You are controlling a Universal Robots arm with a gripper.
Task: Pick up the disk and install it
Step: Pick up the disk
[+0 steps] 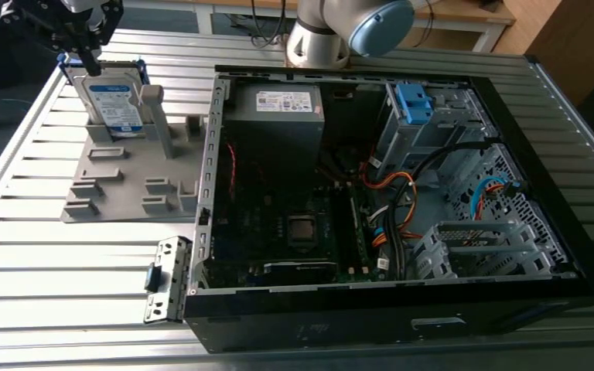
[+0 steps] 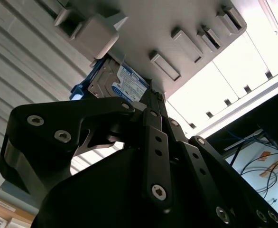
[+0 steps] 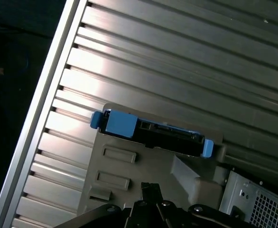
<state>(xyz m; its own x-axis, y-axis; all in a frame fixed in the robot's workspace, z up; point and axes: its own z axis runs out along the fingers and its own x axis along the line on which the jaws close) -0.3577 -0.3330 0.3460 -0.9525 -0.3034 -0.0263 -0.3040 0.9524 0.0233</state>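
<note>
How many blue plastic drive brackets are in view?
2: one frames the disk standing in the grey holder; one bare bracket sits in the drive cage inside the open computer case. Others may be hidden.

Grey arm [image 1: 318,39], blue cap [image 1: 382,23] — black gripper [image 2: 151,97], silver screws [image 2: 158,192]

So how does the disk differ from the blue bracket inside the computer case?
The disk stands upright on the grey stand, outside the case; the blue bracket sits inside it. The disk carries a labelled drive; the blue bracket looks bare. Both have blue plastic.
</note>
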